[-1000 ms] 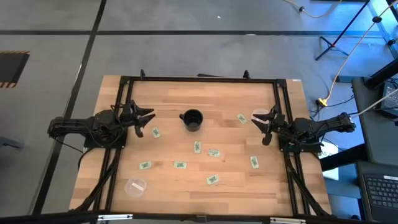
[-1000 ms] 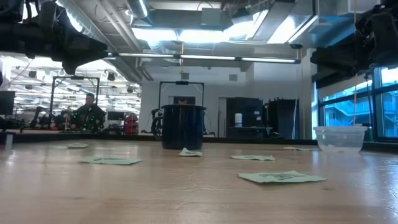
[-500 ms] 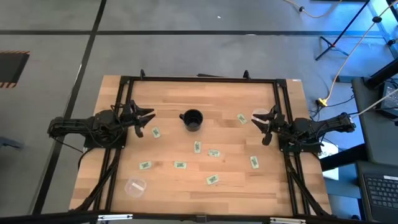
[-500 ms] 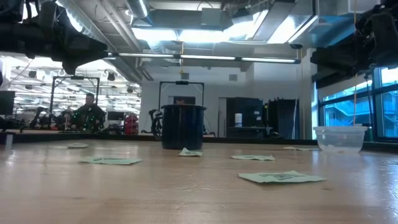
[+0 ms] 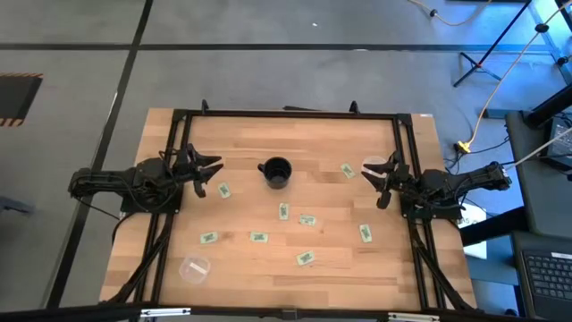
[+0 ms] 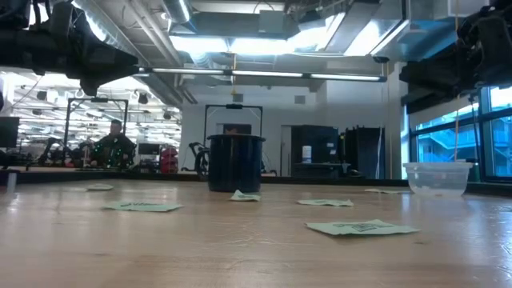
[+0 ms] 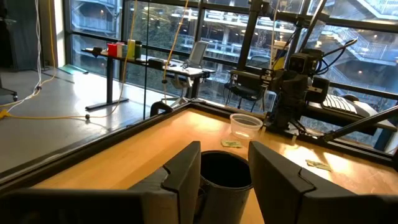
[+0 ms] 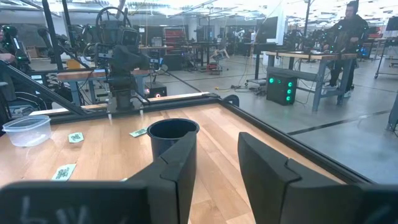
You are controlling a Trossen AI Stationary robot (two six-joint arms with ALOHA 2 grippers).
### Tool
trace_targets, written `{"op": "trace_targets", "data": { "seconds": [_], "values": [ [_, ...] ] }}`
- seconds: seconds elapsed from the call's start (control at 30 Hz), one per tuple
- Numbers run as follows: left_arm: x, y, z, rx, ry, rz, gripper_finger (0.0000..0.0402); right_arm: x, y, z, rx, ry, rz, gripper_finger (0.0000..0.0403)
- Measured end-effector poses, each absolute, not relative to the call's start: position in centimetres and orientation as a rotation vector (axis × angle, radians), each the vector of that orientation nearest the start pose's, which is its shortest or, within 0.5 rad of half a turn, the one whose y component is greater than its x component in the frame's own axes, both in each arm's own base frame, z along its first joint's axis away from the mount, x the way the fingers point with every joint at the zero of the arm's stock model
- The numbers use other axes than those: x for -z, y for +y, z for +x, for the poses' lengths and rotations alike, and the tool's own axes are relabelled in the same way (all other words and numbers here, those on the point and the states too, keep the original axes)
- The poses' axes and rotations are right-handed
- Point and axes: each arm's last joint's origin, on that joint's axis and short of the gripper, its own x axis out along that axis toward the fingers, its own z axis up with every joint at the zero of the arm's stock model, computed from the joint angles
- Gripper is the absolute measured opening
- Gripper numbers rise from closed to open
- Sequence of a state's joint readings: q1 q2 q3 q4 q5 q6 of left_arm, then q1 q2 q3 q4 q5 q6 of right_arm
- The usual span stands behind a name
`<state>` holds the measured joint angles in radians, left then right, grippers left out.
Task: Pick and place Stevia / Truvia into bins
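1. Pale green packets [image 5: 283,212] lie scattered flat across the middle of the worktop [image 5: 241,134].
2. Clear bins: one [image 5: 194,267] near the front-left corner, one [image 5: 376,167] at the right edge.
3. Black cup [image 5: 276,172], upright, toward the far edge.
4. Left end effector [image 5: 211,170], left edge: fingers apart, empty.
5. Right end effector [image 5: 374,185], right edge: fingers apart, empty.

Nothing has changed since the earlier pictures; all lies unmoved

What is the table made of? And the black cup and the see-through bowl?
The table looks like pale wood planks, since grain lines show. The black cup looks like hard dark plastic or metal; I can't tell which. The clear bowl looks like thin plastic, because you can see through it.
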<state>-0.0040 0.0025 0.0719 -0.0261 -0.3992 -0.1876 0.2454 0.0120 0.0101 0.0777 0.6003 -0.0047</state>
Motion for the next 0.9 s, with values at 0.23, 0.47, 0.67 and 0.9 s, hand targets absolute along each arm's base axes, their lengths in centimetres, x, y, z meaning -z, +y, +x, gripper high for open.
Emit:
{"op": "trace_targets", "data": {
  "seconds": [0.23, 0.47, 0.67, 0.9],
  "values": [
    [-18.5, 1.1, 9.1, -0.39, -0.08, -0.194, 0.013, -17.5, 0.7, 9.4, 0.355, -0.083, 0.034, 0.0123],
    [-18.5, 1.1, 9.1, -0.39, -0.08, -0.194, 0.013, -18.0, 0.6, 9.3, 0.354, -0.139, 0.054, 0.0123],
    [-18.5, 1.1, 9.1, -0.39, -0.08, -0.194, 0.013, -19.9, 0.6, 8.9, 0.357, -0.182, 0.023, 0.0123],
    [-18.5, 1.1, 9.1, -0.39, -0.08, -0.194, 0.013, -24.8, 0.4, 9.3, 0.452, -0.118, -0.061, 0.0123]
  ]
}}
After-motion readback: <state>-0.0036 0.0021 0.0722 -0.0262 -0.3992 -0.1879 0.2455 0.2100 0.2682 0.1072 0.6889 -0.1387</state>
